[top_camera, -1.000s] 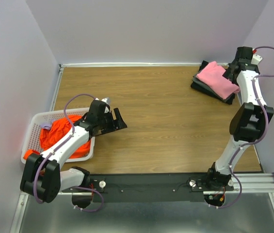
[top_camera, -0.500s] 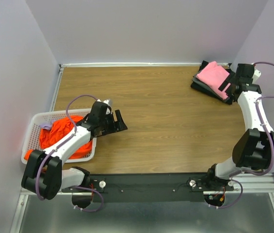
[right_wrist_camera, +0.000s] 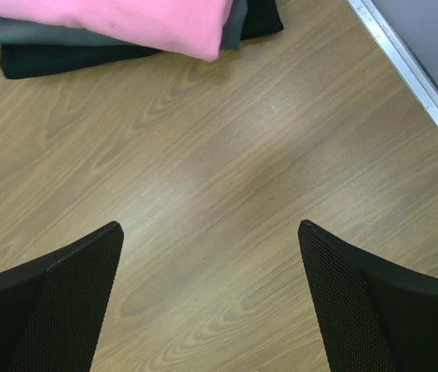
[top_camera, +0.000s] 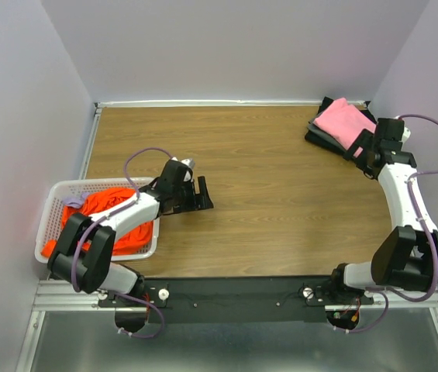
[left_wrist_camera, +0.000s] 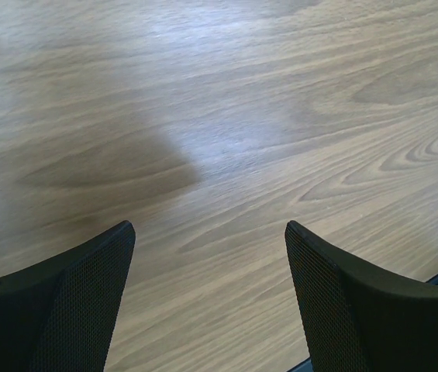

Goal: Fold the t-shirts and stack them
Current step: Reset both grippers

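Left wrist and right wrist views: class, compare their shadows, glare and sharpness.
Left wrist view: a broad soft shadow darkens the table on the left, with pale glare near the top; right wrist view: evenly lit, faint sheen mid-frame, pink t-shirt and wood grain in focus.

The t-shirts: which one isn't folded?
The orange t-shirt, crumpled in the white basket. The pink t-shirt and dark ones lie folded in a stack.

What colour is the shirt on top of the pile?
The top shirt is light pink, clearest in the right wrist view.
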Controlling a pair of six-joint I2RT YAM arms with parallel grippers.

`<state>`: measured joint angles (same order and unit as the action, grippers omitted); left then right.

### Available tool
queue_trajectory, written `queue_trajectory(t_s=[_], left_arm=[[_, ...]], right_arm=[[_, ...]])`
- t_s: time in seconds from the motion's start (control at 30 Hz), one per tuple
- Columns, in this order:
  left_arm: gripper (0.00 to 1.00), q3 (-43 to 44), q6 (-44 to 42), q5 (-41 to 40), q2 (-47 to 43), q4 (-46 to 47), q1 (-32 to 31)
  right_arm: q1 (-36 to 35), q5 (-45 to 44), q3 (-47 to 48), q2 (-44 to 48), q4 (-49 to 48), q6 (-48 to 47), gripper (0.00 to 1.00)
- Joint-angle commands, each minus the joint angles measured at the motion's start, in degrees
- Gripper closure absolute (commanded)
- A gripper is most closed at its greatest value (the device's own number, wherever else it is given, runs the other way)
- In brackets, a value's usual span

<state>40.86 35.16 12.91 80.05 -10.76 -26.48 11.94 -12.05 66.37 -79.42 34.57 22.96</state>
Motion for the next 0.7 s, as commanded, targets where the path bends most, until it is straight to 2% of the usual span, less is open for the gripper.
queue_trajectory(t_s=[0.0, 0.13, 0.23, 0.47, 0.67], left_arm=[[0.14, 5.3, -0.9, -4.4, 0.0, 0.4, -4.3], [0.14, 9.8, 1.8, -12.4, -5.3, -3.2, -8.5], [0.14, 10.6, 6.0, -22.5, -14.1, -4.3, -11.2], [0.14, 9.8, 8.3, -29.2, -23.2, -6.0, -12.0], [0.14, 10.2, 7.9, -32.2, -25.6, -8.7, -12.1]], right_arm=[[-0.5, 5.5, -1.4, 4.8, -0.8, -0.7, 0.00], [-4.3, 11.7, -3.7, 9.1, -0.8, -0.5, 0.00], [-8.4, 15.6, -7.4, 13.0, -0.8, 0.0, 0.00], [-11.8, 19.8, -16.8, 19.8, -0.9, -0.4, 0.00], [-11.8, 20.5, -18.3, 20.8, -0.6, -2.9, 0.00]])
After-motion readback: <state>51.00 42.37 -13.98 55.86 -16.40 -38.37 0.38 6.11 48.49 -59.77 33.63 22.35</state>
